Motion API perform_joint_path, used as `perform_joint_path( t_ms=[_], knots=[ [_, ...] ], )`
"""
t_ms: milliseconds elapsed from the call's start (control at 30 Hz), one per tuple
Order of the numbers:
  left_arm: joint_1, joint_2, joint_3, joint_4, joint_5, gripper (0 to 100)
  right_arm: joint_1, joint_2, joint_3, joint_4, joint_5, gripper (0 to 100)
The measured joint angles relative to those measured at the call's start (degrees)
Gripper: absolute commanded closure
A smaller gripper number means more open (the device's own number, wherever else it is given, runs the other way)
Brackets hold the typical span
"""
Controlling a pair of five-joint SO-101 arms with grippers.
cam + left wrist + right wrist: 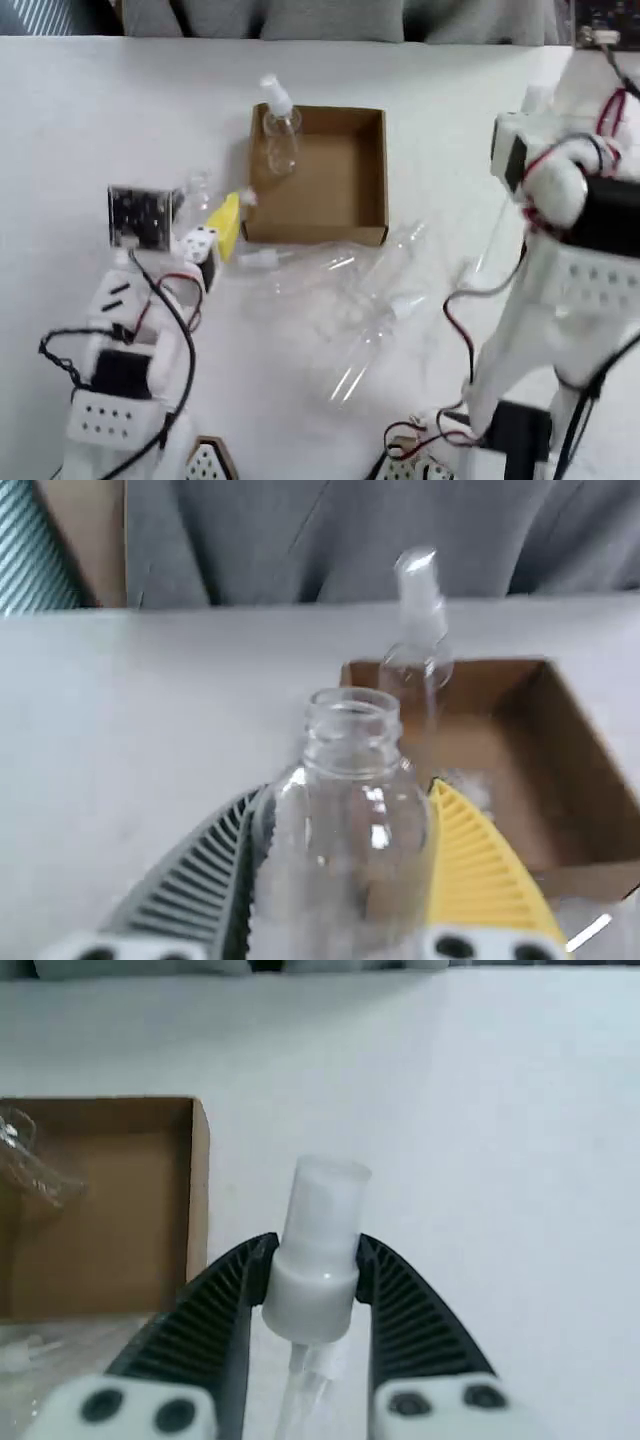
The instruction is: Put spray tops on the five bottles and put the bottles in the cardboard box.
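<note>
On the desk [120, 110], a capped bottle [280, 135] stands in a corner of the cardboard box [315, 233]. Some empty bottles [375, 300] lie just before the box. My left fingers [480, 870] pinch an open bottle [345, 800] beside the box. My right fingers [410, 1320] pinch a spray top [318, 1260], held upright.

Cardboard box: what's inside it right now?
One clear bottle wearing a white spray top stands in a far corner of the cardboard box. The rest of its floor looks bare; the strip just behind the near wall is hidden.
</note>
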Motion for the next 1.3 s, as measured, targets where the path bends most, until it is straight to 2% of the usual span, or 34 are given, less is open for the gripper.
perform_joint_path(
  t_ms=[133, 333, 433, 500, 733, 833, 1033, 1300],
  knots=[
    [6.59, -10.46, 4.31, -6.68, 0.7, 98, 0.0, -8.09, 0.0, -4.31, -1.76, 98.0],
    [19.25, -19.43, 8.97, -14.77, 0.7, 98, -0.09, -16.26, 0.0, -15.91, -17.67, 98.0],
    [23.21, -20.57, 11.52, -15.65, 0.7, 98, -4.84, -19.16, 0.0, -19.16, -24.35, 98.0],
    [24.7, -20.84, 14.15, -15.91, 0.7, 98, -10.2, -21.1, 0.0, -19.34, -25.67, 98.0],
    [26.11, -20.92, 21.98, -15.91, 0.7, 98, -29.27, -29.01, 0.0, -18.02, -22.86, 98.0],
    [26.11, -20.92, 23.38, -15.91, 0.7, 98, -34.46, -30.24, -0.09, -17.32, -22.33, 98.1],
    [26.11, -20.92, 23.65, -15.91, 0.7, 98, -40.53, -29.8, 8.35, -16.44, -21.45, 98.2],
    [26.02, -21.01, 24.88, -16.09, 0.7, 98, -41.85, -32.09, 28.13, -30.24, -15.74, 98.1]
  ],
)
